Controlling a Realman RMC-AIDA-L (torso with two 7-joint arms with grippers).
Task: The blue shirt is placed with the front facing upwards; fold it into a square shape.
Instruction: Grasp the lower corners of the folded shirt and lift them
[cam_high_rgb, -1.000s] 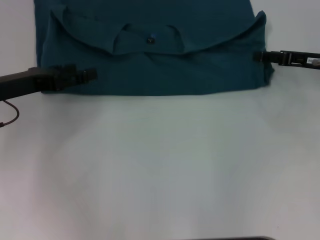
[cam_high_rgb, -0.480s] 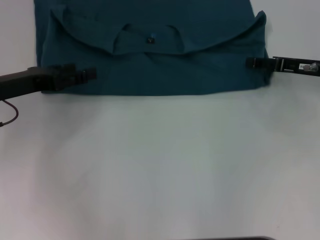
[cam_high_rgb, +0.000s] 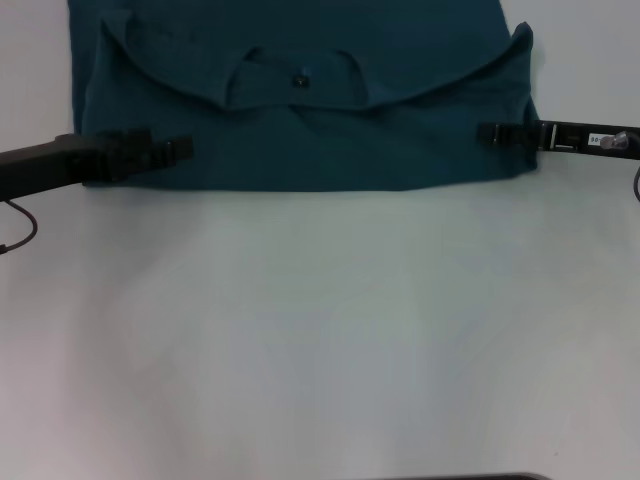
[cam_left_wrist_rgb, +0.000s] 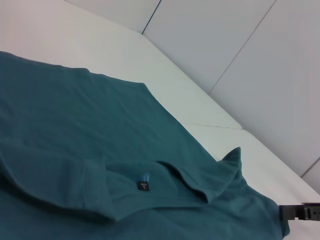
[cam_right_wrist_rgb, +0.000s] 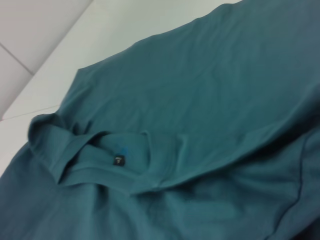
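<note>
The blue shirt lies folded at the far side of the white table, plain teal side up, with its collar and small dark label showing under a curved folded edge. My left gripper reaches in low from the left and rests over the shirt's near-left corner. From the right, my right gripper stretches over the shirt's right edge. The left wrist view shows the shirt, the label and the right gripper far off. The right wrist view shows the shirt and the label.
The bare white table spreads from the shirt's near edge toward me. A thin cable loops below the left arm. A dark strip shows at the table's near edge. Pale wall panels stand behind the table.
My right gripper has slid leftward, from over the shirt's right edge to further in over the cloth. The left gripper and the shirt have not moved.
</note>
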